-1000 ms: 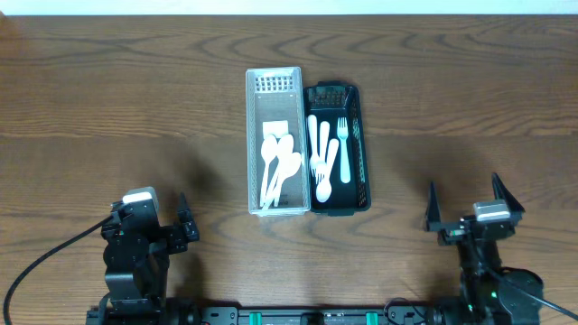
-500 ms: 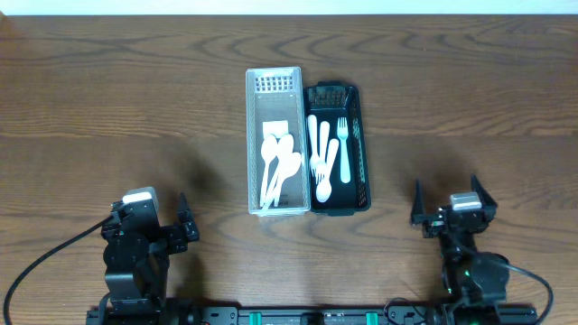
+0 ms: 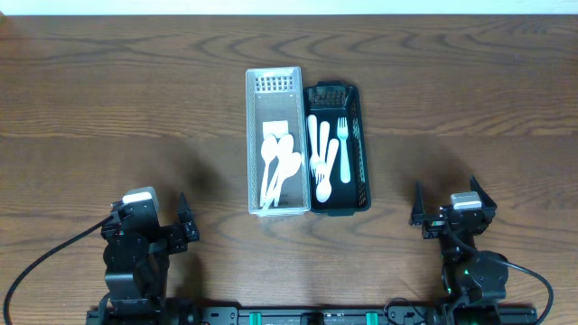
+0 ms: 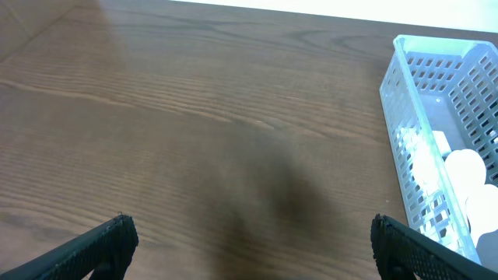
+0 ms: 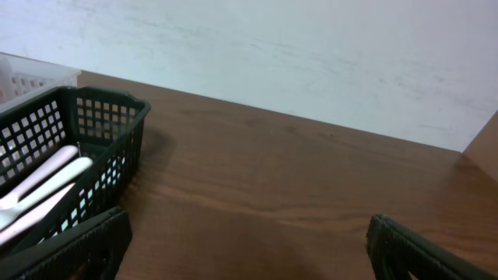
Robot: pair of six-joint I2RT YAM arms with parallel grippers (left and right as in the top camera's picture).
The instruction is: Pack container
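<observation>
Clear container (image 3: 274,84) at mid-surface, spoons (image 3: 278,167) inside; black container (image 3: 330,94), touching it, holds forks (image 3: 343,149). Left end effector (image 4: 247,245), right end effector (image 5: 249,245): released, empty, at near surface (image 3: 108,99) edge, likely for clearance.

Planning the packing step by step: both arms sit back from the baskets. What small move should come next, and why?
Probably ease the right gripper forward and left toward the black basket: its jaws stand open and empty, and that basket with its cutlery stands upright.
</observation>
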